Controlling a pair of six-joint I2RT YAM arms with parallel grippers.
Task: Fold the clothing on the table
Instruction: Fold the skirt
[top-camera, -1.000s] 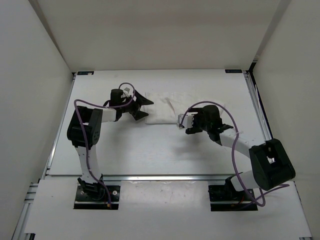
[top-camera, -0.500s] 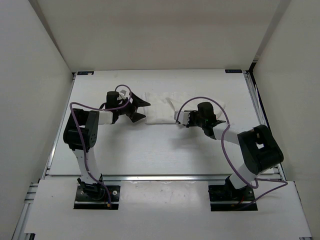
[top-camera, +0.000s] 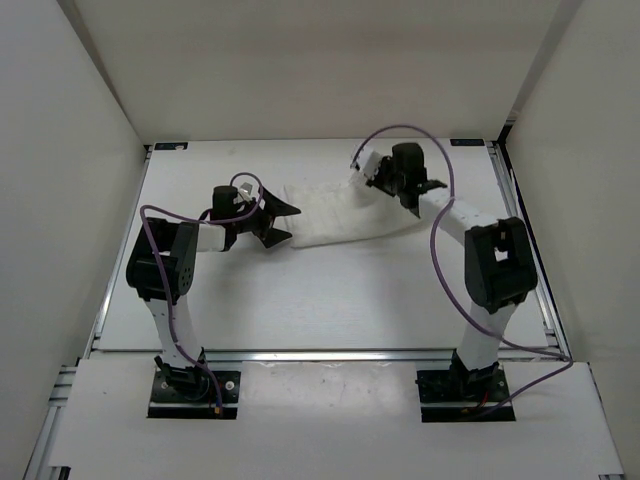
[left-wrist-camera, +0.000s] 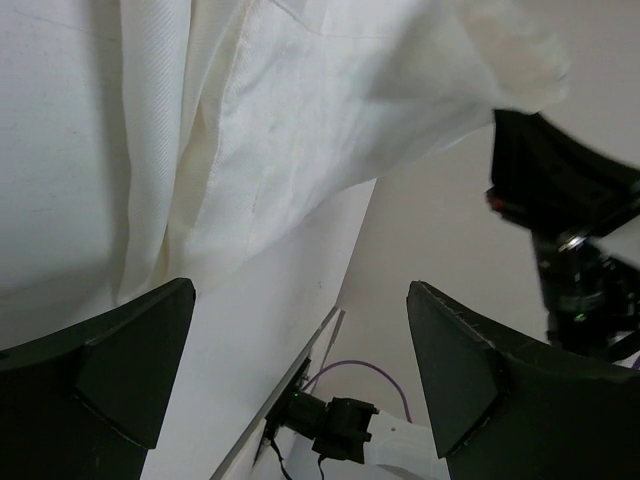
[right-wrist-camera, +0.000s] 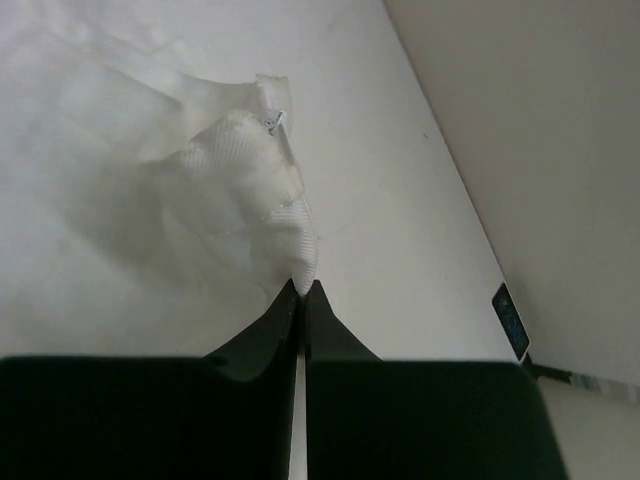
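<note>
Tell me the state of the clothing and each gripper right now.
clothing: rumpled on the table, one edge pinched and lifted
left gripper: open at the clothing's left edge, holding nothing
right gripper: shut on the clothing's edge

even, soft, slightly dim light

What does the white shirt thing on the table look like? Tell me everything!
The clothing is plain white, thin, woven-looking fabric, softly wrinkled and bunched. It lies on the white table toward the far side. One end is lifted, pinched between the closed fingers of the right gripper. The left gripper stands open at the other end; whether it touches the cloth is unclear.
</note>
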